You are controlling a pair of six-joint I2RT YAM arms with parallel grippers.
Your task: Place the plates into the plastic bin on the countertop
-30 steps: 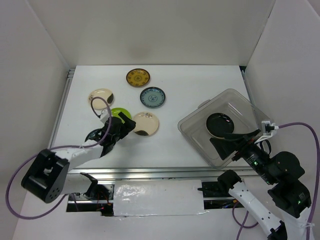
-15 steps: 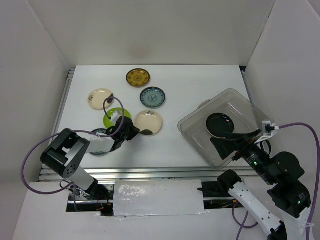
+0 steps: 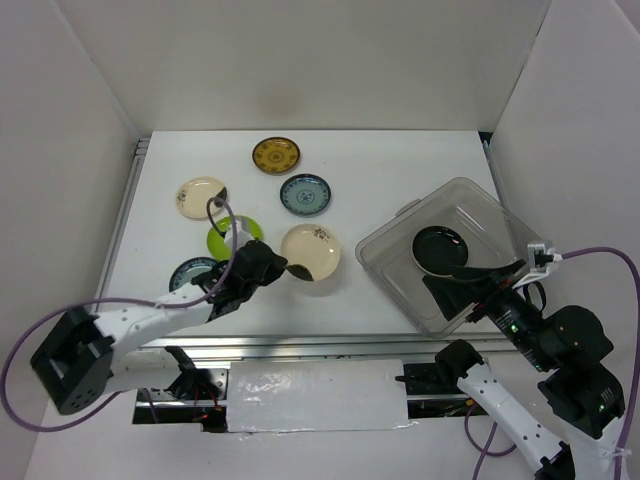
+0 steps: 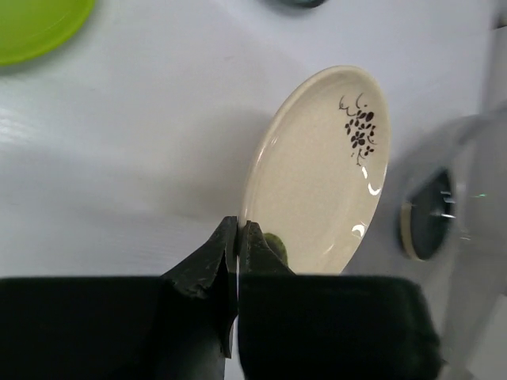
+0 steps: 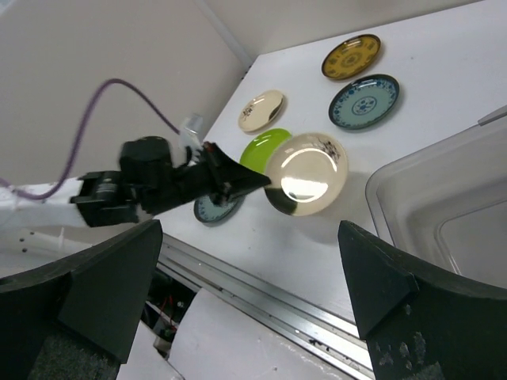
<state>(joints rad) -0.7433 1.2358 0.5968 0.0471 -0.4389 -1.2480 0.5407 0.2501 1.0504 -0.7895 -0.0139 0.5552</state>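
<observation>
Left wrist, left hand (image 4: 238,234) pinching tilted cream plate (image 4: 317,174)

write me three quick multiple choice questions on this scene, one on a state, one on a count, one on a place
1. The left tool is:
A) wide open
B) out of view
C) shut on the rim of a cream plate

2. Plates lying on the countertop in the top view:
A) two
B) five
C) nine

3. The glossy black plate lies:
A) on the countertop
B) inside the plastic bin
C) stacked on the cream plate

Answers:
1 C: the left wrist view shows it pinched on the plate's edge.
2 B: a mustard-yellow plate, two blue-grey plates, a lime green plate and a second cream plate lie there.
3 B: it sits within the bin's clear walls.
</observation>
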